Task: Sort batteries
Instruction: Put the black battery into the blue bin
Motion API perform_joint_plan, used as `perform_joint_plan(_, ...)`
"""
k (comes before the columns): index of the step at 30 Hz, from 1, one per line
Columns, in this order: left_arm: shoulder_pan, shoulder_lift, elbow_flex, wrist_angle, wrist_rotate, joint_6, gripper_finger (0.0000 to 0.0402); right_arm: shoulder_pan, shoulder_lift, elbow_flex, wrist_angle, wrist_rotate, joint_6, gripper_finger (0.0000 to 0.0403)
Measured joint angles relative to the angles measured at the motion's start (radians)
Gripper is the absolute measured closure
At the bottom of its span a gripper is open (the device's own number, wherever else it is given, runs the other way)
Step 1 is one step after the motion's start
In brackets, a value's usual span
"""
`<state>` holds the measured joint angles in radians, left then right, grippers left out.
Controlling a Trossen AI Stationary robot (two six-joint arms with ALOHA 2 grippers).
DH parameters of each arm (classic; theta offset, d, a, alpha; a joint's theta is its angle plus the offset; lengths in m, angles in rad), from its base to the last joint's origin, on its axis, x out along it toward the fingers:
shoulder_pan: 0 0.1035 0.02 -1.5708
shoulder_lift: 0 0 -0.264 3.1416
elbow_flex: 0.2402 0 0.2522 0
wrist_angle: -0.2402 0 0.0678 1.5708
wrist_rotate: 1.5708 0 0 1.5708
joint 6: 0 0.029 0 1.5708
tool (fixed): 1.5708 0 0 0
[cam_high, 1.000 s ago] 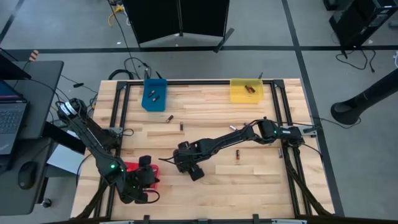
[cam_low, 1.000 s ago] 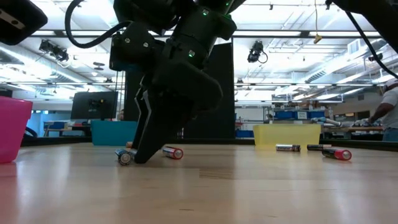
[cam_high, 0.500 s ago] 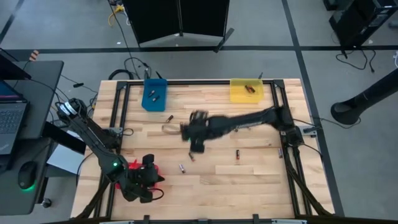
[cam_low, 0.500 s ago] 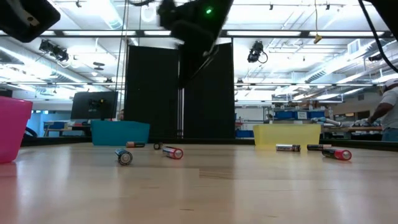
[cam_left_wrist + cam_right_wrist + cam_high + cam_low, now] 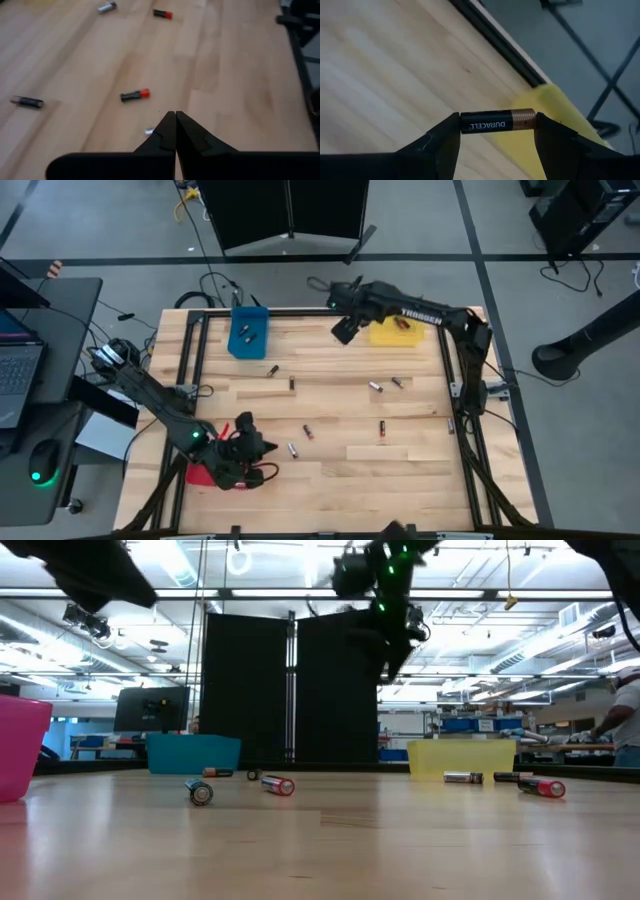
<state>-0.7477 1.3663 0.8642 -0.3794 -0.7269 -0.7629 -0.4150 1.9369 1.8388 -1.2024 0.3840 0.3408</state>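
Observation:
Between the fingers of my right gripper (image 5: pixel 341 330) is a black, copper-ended battery (image 5: pixel 490 123). The gripper hangs above the table's far part, beside the yellow tray (image 5: pixel 397 327), whose corner (image 5: pixel 555 117) shows below the battery. My left gripper (image 5: pixel 262 448) is shut on nothing, over the near-left part of the table by the pink tray (image 5: pixel 203 473). Several loose batteries lie on the wood, among them a red-ended one (image 5: pixel 135 94) ahead of the left fingers, one at mid-table (image 5: pixel 308 432) and one farther right (image 5: pixel 376 387). My right gripper holds the battery endwise, one fingertip on the black end (image 5: pixel 464 124) and the other on the copper end (image 5: pixel 530 120). The battery spans the gap between the fingers, level and lifted clear of the table. The fingers slant downward.
A blue tray (image 5: pixel 248 335) with batteries in it stands at the far left, and the yellow tray also holds a battery (image 5: pixel 402 323). More batteries lie near the right rail (image 5: pixel 450 423) and at mid-table (image 5: pixel 381 428). The black frame rail (image 5: pixel 495 42) runs along the far edge.
My right gripper has risen from the near middle of the table and swung fast toward the far edge, to the yellow tray, rolling as it went. Two batteries stay where it stood. My left gripper has swung a little toward the right, off the pink tray.

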Motion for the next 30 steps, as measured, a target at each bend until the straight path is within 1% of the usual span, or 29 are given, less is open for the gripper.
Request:
perform_joint_plan(5,0.038,0.000,0.000,-0.003,-0.012,0.013,0.0394,-0.087,0.000,-0.072,0.010,-0.072,-0.034,0.0176)
perform_joint_plan(9,0.066,0.000,0.000,-0.005,-0.010,0.030,0.0394,-0.127,0.000,-0.112,0.000,-0.104,-0.070,0.0176)
perform_joint_plan(12,0.103,0.000,0.000,-0.006,-0.012,0.059,0.0394,-0.155,0.000,-0.134,-0.003,-0.148,-0.090,0.0176)
perform_joint_plan(15,0.155,0.000,-0.001,0.000,-0.020,0.134,0.0397,-0.178,0.000,-0.145,-0.008,-0.181,-0.113,0.0176)
perform_joint_plan(18,0.227,0.000,-0.036,0.116,-0.015,0.272,0.0399,-0.196,-0.001,-0.151,-0.011,-0.212,-0.147,0.0176)
perform_joint_plan(20,0.290,0.000,-0.074,0.249,0.049,0.375,0.0399,-0.208,-0.005,-0.151,-0.011,-0.242,-0.163,0.0176)
perform_joint_plan(23,0.399,0.000,-0.143,0.466,0.212,0.504,0.0400,-0.220,-0.009,-0.151,0.005,-0.271,-0.187,0.0176)
perform_joint_plan(25,0.475,0.001,-0.187,0.584,0.296,0.566,0.0400,-0.229,-0.012,-0.151,0.009,-0.292,-0.211,0.0176)
perform_joint_plan(27,0.551,0.001,-0.214,0.681,0.381,0.608,0.0400,-0.233,-0.014,-0.151,0.031,-0.328,-0.232,0.0176)
perform_joint_plan(30,0.660,0.001,-0.233,0.767,0.509,0.651,0.0400,-0.237,-0.014,-0.151,0.064,-0.407,-0.266,0.0176)
